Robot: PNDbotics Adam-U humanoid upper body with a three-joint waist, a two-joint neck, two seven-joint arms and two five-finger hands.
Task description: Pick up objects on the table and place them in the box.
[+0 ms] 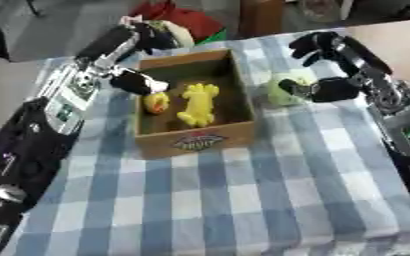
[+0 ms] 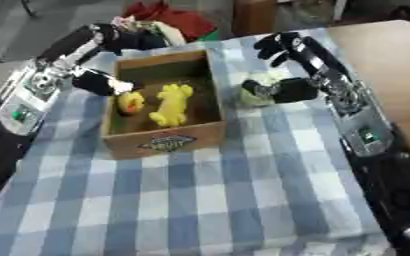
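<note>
An open cardboard box [image 1: 195, 141] stands on the blue-and-white checked cloth. Inside it lie a long yellow toy [image 1: 198, 105] and, to its left, a small yellow-orange duck [image 1: 157, 103]. My left hand [image 1: 114, 54] hovers over the box's left wall, open; its thumb [image 1: 140, 82] points at the duck and its fingers reach the far left corner. Right of the box sits a pale green round object [image 1: 281, 90]. My right hand [image 2: 318, 57] is open beside it, thumb [image 2: 287, 91] held above it, fingers spread above and behind.
The checked cloth [image 1: 226, 200] stretches bare toward the front edge. Bare wooden tabletop [image 1: 401, 40] shows at the far right. Beyond the far edge lie a red bundle [image 1: 187, 20] and a brown upright thing [image 1: 261, 15].
</note>
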